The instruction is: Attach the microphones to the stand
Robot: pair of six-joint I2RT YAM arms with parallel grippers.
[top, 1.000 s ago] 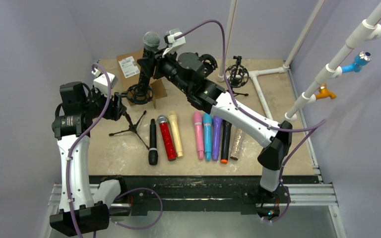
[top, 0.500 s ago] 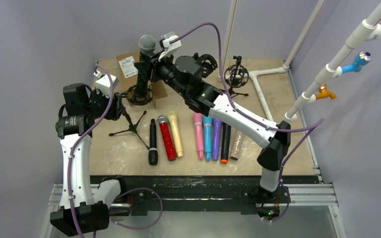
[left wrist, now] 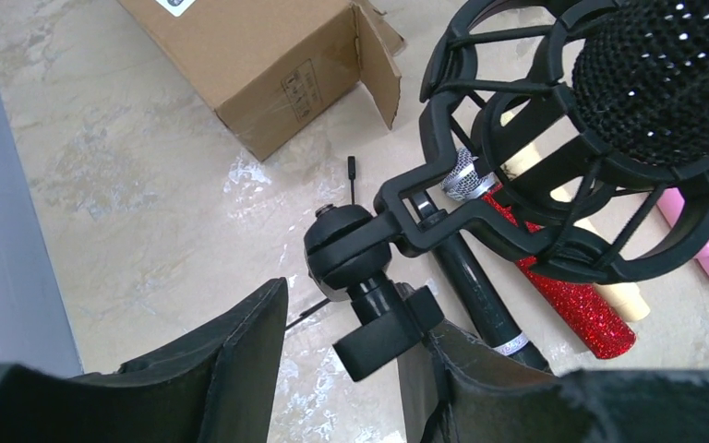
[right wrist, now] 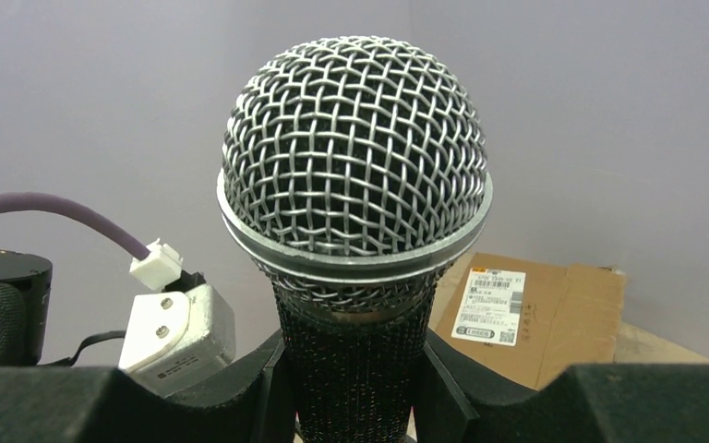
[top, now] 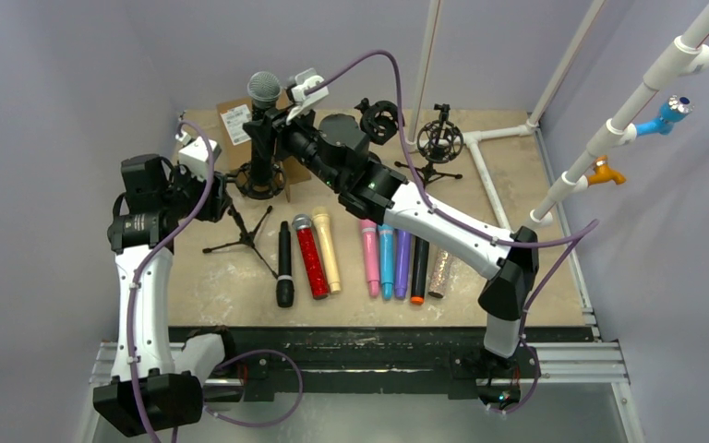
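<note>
The right jaws are clamping the black microphone [right wrist: 355,175] upright, its lower body sitting inside the shock mount [left wrist: 563,254] of the tripod stand [top: 243,236]. The left jaws are straddling the stand's stem, and whether they are gripping it cannot be told. The microphone is probably needing a straight downward push with the stem steadied.

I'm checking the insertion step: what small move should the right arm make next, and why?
Probably ease the black microphone straight down: the right gripper holds it upright, its base sits just inside the shock mount, and the left gripper brackets the stand's stem.
</note>
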